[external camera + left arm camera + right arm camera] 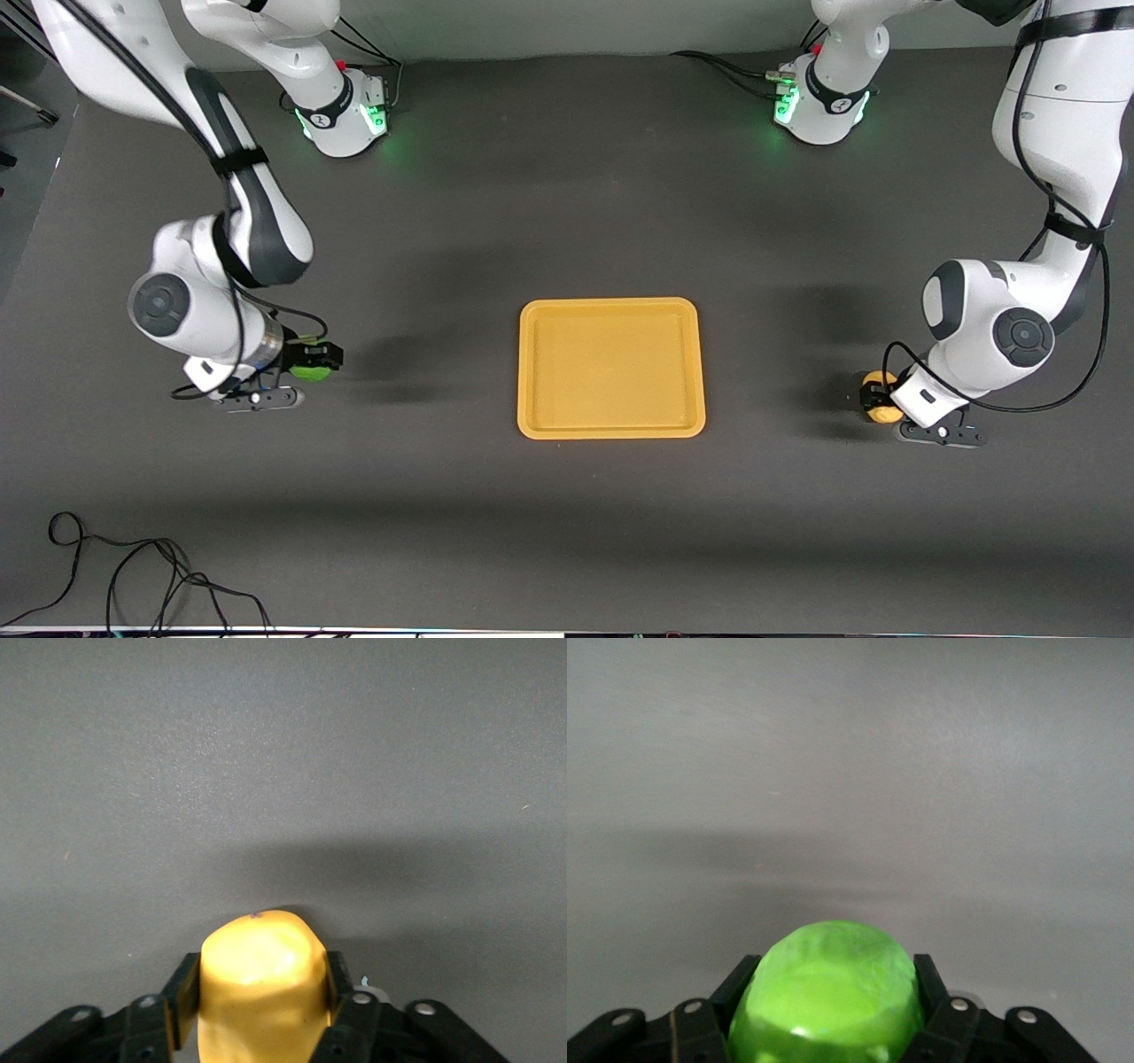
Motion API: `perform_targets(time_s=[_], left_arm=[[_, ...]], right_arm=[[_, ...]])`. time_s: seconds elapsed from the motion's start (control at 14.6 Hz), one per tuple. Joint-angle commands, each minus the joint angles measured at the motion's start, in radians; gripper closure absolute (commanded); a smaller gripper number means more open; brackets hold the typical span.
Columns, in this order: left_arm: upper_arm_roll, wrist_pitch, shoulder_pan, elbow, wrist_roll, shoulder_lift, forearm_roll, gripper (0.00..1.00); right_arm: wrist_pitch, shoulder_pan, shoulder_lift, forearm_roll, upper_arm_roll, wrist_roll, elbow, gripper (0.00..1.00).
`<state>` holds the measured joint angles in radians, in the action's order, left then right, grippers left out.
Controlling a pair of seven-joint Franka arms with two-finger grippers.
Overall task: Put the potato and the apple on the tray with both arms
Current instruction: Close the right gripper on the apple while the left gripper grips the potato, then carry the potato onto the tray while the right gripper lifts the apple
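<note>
Two fruits are already gripped, one per arm, and the move to come turns on how each lies from the tray (611,368), which sits bare in the middle of the table, nearer the front edge than the edge where the bases stand. The right gripper (306,368) is over the table toward the right arm's end, its fingers (932,979) closed on either flank of the apple (311,371), which fills the gap between them in the right wrist view (828,988). The left gripper (879,397) is over the left arm's end of the table, its fingers (184,988) pressed against the sides of the potato (880,398); in the left wrist view the potato (259,983) stands out past the fingertips with its long axis running along the fingers rather than across them. Each fruit is well apart from the tray, roughly level with it across the table, so each arm likely needs a sideways carry toward the centre, and neither arm looks clearly closer. The apple is lifted off the surface; whether the potato is too I cannot tell, though it seems low. The table (567,221) is a flat dark mat with nothing between either gripper and the tray; a loose cable (133,576) lies near the front corner at the right arm's end, out of both paths. The tray looks wide enough for both pieces set side by side.
</note>
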<state>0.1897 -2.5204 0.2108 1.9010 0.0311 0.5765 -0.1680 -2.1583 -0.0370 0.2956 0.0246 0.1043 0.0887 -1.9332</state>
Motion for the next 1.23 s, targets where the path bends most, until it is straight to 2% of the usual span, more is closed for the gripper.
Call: perform_targets(time_s=[0.0,0.14,0.27,0.48,0.68,0.89,1.16], left_arm=[[-0.004,0.058,-0.016,0.004,-0.007,-0.024,-0.010,0.74],[0.004,0.196,-0.036,-0.009,-0.061,-0.102,-0.005,0.77],[0.008,0.361,-0.094,-0.068,-0.135,-0.171,0.025,0.77],[0.048,0.524,-0.177,-0.213,-0.262,-0.169,0.134,0.77],[0.056,0.499,-0.302,-0.232,-0.432,-0.150,0.156,0.77],[0.056,0.390,-0.430,-0.232,-0.568,-0.077,0.151,0.76],[0.053,0.305,-0.548,-0.232,-0.642,0.019,0.130,0.72]], right_arm=[[0.141,-0.004,-0.009,0.005,0.015,0.013,0.115,0.68],[0.155,-0.003,-0.010,0.005,0.043,0.005,0.152,0.68],[0.169,-0.012,-0.026,0.000,0.069,0.048,0.196,0.68],[0.328,-0.008,-0.062,-0.075,0.080,0.077,0.267,0.68],[0.348,-0.009,-0.070,-0.066,0.081,0.072,0.281,0.68],[0.348,-0.009,-0.062,-0.068,0.081,0.077,0.298,0.68],[0.347,-0.011,-0.056,-0.078,0.090,0.103,0.301,0.68]])
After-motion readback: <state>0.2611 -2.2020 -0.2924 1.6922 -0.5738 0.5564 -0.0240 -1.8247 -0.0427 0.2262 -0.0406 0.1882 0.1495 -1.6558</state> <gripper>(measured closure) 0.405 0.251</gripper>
